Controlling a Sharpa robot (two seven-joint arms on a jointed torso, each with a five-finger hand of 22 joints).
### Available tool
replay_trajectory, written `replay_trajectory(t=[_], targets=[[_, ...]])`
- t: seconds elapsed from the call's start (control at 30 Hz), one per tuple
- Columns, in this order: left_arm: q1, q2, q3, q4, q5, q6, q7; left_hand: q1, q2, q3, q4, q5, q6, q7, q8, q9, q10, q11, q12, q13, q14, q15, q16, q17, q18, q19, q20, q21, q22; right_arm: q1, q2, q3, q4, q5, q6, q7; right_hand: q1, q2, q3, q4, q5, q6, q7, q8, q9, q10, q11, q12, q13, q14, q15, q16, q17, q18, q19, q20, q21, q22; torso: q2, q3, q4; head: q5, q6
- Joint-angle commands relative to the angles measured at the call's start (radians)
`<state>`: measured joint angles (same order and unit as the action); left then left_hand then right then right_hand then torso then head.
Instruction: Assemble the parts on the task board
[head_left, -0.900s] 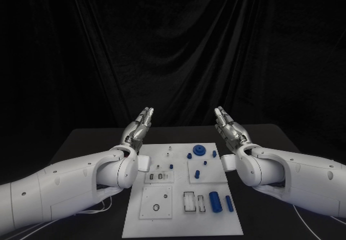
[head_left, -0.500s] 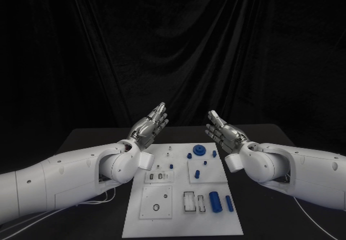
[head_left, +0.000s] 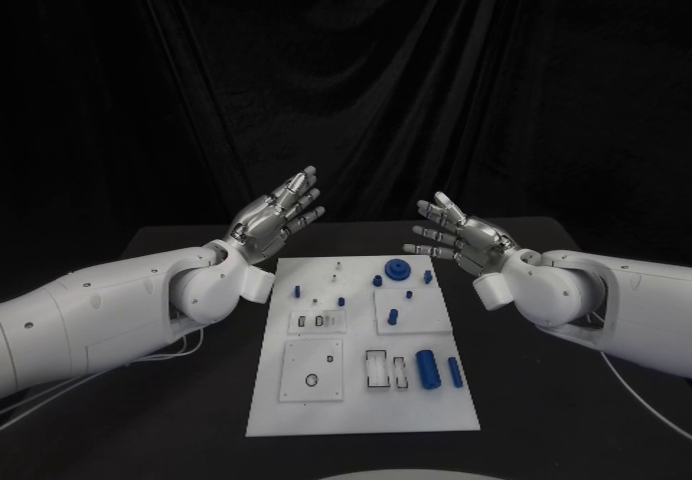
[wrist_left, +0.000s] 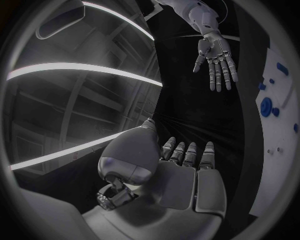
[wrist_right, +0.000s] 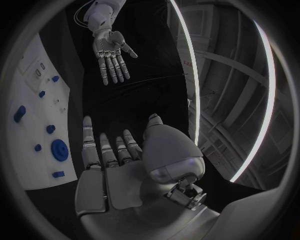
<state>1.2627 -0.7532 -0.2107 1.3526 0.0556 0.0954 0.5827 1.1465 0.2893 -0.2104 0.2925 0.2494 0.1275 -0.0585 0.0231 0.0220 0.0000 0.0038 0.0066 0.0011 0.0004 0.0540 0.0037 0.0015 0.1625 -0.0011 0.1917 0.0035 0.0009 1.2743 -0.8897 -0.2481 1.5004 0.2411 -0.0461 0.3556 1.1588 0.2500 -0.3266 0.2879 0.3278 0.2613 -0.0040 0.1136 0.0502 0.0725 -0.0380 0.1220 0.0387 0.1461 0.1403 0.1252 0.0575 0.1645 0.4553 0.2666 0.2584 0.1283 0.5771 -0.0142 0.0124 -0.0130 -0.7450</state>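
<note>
The white task board (head_left: 361, 410) lies in the middle of the black table. Small blue parts rest on it: a round gear-like piece (head_left: 397, 268) near the far edge, a thick cylinder (head_left: 428, 367) and a thinner one (head_left: 456, 372) at the near right. My left hand (head_left: 277, 216) is raised above the table's far left, fingers spread, holding nothing. My right hand (head_left: 459, 237) is raised at the far right, palm turned inward, fingers apart and empty. The left wrist view shows the right hand (wrist_left: 214, 56) and the board's edge (wrist_left: 280, 90). The right wrist view shows the left hand (wrist_right: 111, 56) and the board (wrist_right: 31, 95).
The board carries square inset panels with slots and holes (head_left: 315, 374). Black table surface (head_left: 159, 400) runs on both sides of the board. A dark curtain hangs behind the table. White cables (head_left: 43, 410) trail by the left arm.
My left hand has lifted and both hands have swung outward, away from the board's far end, and their fingers have spread wider. The camera view has shifted a little.
</note>
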Motion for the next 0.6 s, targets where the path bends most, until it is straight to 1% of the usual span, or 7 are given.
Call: replay_trajectory(t=[0.03,0.07,0.17,0.27,0.4,0.43,0.6], targets=[[0.001,-0.001,0.000,0.004,-0.116,0.045,0.070,0.019,-0.002,-0.009,0.000,0.008,0.023,0.007,0.005,0.002,0.000,0.009,-0.007,-0.001,0.000,0.004,-0.004,-0.001,0.019,0.001,0.004,-0.004,-0.001,0.011,-0.007,0.001,0.017,-0.123,-0.027,0.004,0.089,-0.018,0.023,-0.002,0.106,0.119,0.063,0.076,0.019,0.153,0.086,0.188,0.044,0.390,0.051,0.245,0.084,0.017,0.263,0.016,0.121,0.046,0.014,-0.0024,0.0041,0.003,-0.038],[0.001,-0.006,0.000,0.003,-0.132,0.037,0.079,0.021,-0.001,-0.011,0.000,0.010,0.025,0.010,0.005,0.003,0.000,0.009,-0.007,-0.001,0.000,0.006,-0.004,-0.001,0.019,0.001,0.004,-0.004,-0.001,0.014,-0.013,0.001,0.020,-0.149,-0.039,0.003,0.126,-0.029,0.030,-0.004,0.123,0.160,0.080,0.104,0.023,0.218,0.118,0.263,0.054,0.458,0.058,0.274,0.084,0.014,0.309,0.019,0.133,0.047,0.017,-0.0035,0.0045,0.007,-0.046],[0.001,-0.023,0.000,0.005,-0.165,0.018,0.099,0.036,-0.001,-0.015,0.000,0.021,0.038,0.015,0.006,0.004,0.004,0.013,-0.005,0.001,0.000,0.007,-0.004,-0.001,0.019,0.001,0.001,-0.004,-0.001,0.024,-0.031,0.001,0.026,-0.206,-0.061,0.000,0.199,-0.050,0.044,-0.011,0.146,0.215,0.096,0.143,0.025,0.272,0.154,0.341,0.047,0.540,0.053,0.298,0.073,0.011,0.350,0.019,0.132,0.038,0.021,-0.0059,0.0077,0.011,-0.068],[0.001,-0.045,0.000,0.017,-0.182,-0.001,0.113,0.055,-0.002,-0.018,0.000,0.032,0.058,0.028,0.009,0.006,0.011,0.015,-0.003,0.003,0.000,0.010,-0.004,-0.001,0.019,0.001,0.003,-0.004,-0.001,0.033,-0.049,0.001,0.033,-0.238,-0.079,-0.006,0.249,-0.058,0.058,-0.021,0.168,0.233,0.102,0.157,0.022,0.278,0.165,0.362,0.035,0.562,0.048,0.296,0.061,0.013,0.368,0.017,0.126,0.030,0.027,-0.0083,0.0119,0.012,-0.089],[0.001,-0.082,0.000,0.045,-0.193,-0.030,0.134,0.070,-0.003,-0.023,0.000,0.044,0.070,0.029,0.009,0.007,0.018,0.020,-0.001,0.005,0.000,0.016,-0.004,-0.001,0.020,0.005,0.006,0.000,0.002,0.049,-0.071,0.001,0.045,-0.266,-0.104,-0.018,0.346,-0.074,0.087,-0.073,0.205,0.277,0.109,0.184,0.020,0.301,0.175,0.397,0.028,0.620,0.030,0.306,0.050,0.019,0.418,0.004,0.131,0.024,0.045,-0.0130,0.0163,0.013,-0.115],[0.001,-0.095,0.000,0.055,-0.195,-0.039,0.140,0.080,-0.003,-0.025,0.000,0.049,0.075,0.030,0.009,0.007,0.025,0.023,0.001,0.006,0.000,0.021,-0.004,-0.001,0.020,0.007,0.006,0.002,0.003,0.054,-0.078,0.001,0.049,-0.275,-0.112,-0.023,0.361,-0.076,0.091,-0.083,0.208,0.291,0.111,0.192,0.021,0.312,0.176,0.405,0.028,0.640,0.023,0.314,0.051,0.020,0.434,-0.003,0.138,0.026,0.047,-0.0131,0.0170,0.014,-0.128],[0.002,-0.144,0.000,0.091,-0.199,-0.069,0.165,0.094,-0.003,-0.033,0.000,0.061,0.093,0.034,0.010,0.009,0.045,0.032,0.005,0.011,0.020,0.033,0.006,0.007,0.019,0.014,0.009,0.008,0.007,0.075,-0.110,0.001,0.076,-0.330,-0.144,-0.051,0.420,-0.087,0.109,-0.135,0.214,0.319,0.114,0.204,0.020,0.371,0.180,0.432,0.026,0.730,-0.016,0.342,0.054,0.020,0.508,-0.042,0.181,0.044,0.077,-0.0171,0.0263,0.009,-0.128]])
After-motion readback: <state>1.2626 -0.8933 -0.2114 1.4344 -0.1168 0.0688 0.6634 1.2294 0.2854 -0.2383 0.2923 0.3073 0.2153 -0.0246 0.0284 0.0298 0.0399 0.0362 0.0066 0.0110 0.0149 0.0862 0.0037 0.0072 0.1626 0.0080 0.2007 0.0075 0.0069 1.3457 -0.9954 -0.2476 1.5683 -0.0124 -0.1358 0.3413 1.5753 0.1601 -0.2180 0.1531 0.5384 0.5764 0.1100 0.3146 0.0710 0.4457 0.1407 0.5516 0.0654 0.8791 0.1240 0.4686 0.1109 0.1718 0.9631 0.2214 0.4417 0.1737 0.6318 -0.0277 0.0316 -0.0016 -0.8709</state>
